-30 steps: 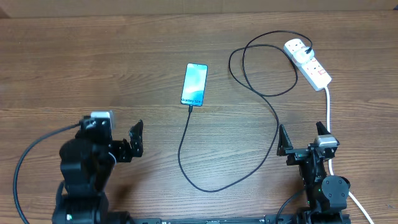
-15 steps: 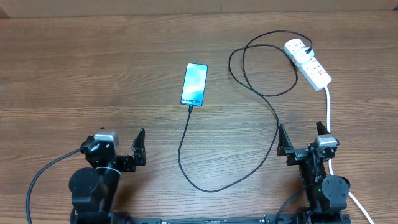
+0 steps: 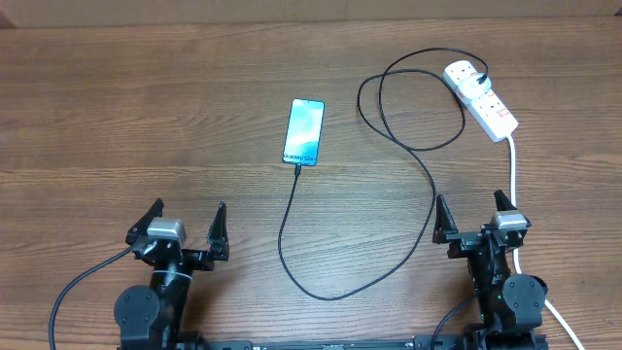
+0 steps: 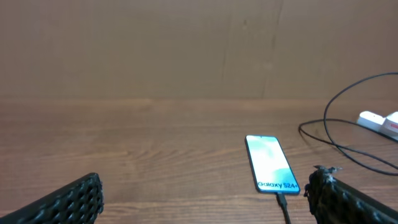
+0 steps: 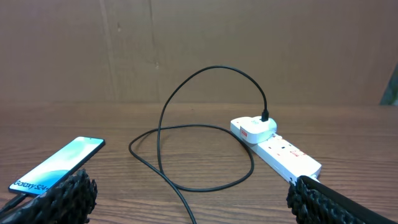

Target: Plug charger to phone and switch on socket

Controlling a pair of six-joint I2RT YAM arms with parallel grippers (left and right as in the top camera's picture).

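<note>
The phone (image 3: 304,131) lies flat in the middle of the table with its blue-teal screen up, and it also shows in the left wrist view as the phone (image 4: 271,163). The charger (image 3: 432,194) is a thin black cable whose connector tip (image 4: 283,200) sits against the phone's near short edge. Its white plug (image 5: 255,129) stands in the end outlet of the white socket (image 3: 483,100) at the far right. My left gripper (image 3: 187,216) is open near the front left, empty. My right gripper (image 3: 470,209) is open at the front right, with the cable's loop (image 5: 186,124) ahead of it.
The socket's thick white cord (image 3: 513,170) runs down the right side, past my right arm, to the front edge. The charger's slack curves in a wide bow (image 3: 330,292) between the two arms. A brown cardboard wall (image 4: 186,50) closes the back of the table.
My left arm has drawn back toward the front edge and turned, so its open fingers now point toward the phone. The right arm, phone, cable and socket have not moved.
</note>
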